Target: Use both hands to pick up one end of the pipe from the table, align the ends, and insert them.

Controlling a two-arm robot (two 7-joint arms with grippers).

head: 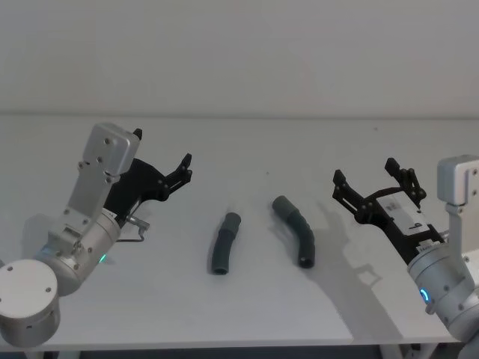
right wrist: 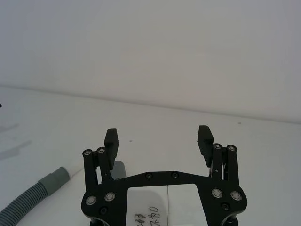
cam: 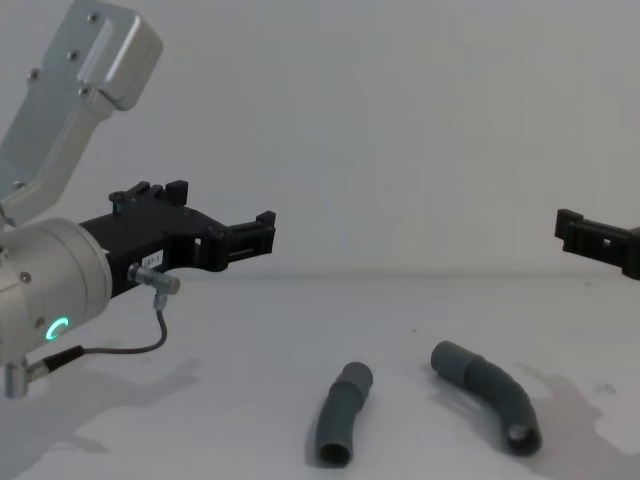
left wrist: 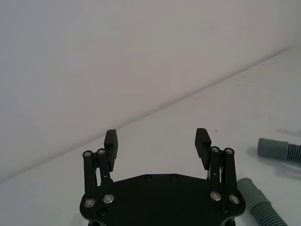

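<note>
My left gripper (head: 162, 147) hangs above the table (head: 247, 142) on my left side, jaws spread wide and nothing between them. My right gripper (head: 364, 170) mirrors it on the right, also wide apart and empty. Both are well away from the pipe.

Here's what worries me. Both pieces are curved and lie loose, so I think a pinch landing off-centre could spin or roll one away rather than lift it. If I clamp too close to a mating end, my fingers could cover the very part that has to slide in. And because of the bends, a small twist in either grasp could leave the ends meeting at an angle and jamming. The pieces also sit near each other, so my grippers may crowd one another as they come in.

Now the pipe itself. The left piece (head: 224, 244) and the right piece (head: 296, 228) lie between my grippers, side by side, apart and not touching. Both are dark grey and gently bent, each with a smooth collar at its far end. The right one shows ribbing along its middle and an open dark mouth facing me. I can't pick out a white tip.
</note>
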